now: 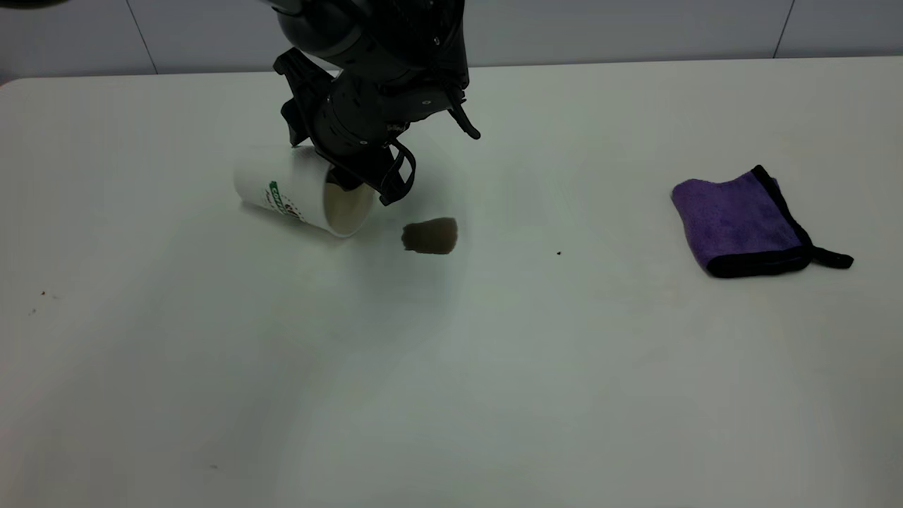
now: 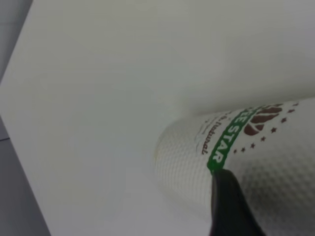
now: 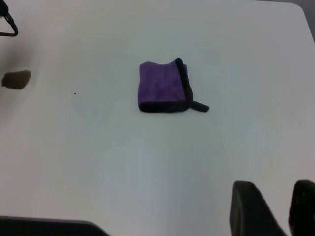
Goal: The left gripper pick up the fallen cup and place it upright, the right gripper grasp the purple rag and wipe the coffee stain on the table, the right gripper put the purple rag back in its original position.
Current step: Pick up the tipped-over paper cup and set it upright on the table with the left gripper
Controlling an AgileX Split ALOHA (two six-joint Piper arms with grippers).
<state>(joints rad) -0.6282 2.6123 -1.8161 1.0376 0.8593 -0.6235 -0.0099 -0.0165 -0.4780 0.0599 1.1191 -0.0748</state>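
The white cup point(image 1: 289, 190) with its green band lies on its side on the table point(image 1: 494, 367), mouth toward the coffee stain point(image 1: 430, 236). My left gripper point(image 1: 360, 176) is down at the cup's mouth end. In the left wrist view a black part of it rests against the cup point(image 2: 256, 162) by the green lettering. The purple rag point(image 1: 737, 222) lies folded far to the right, untouched. My right gripper point(image 3: 274, 183) hovers open and holds nothing, well short of the rag point(image 3: 160, 87); the stain point(image 3: 16, 79) shows farther off. The right gripper is outside the exterior view.
A tiny dark speck point(image 1: 559, 252) sits between stain and rag, and fainter specks point(image 1: 44, 293) lie at the left. The table's back edge point(image 1: 635, 63) meets a grey wall. Part of the left arm point(image 3: 7, 22) shows in a corner of the right wrist view.
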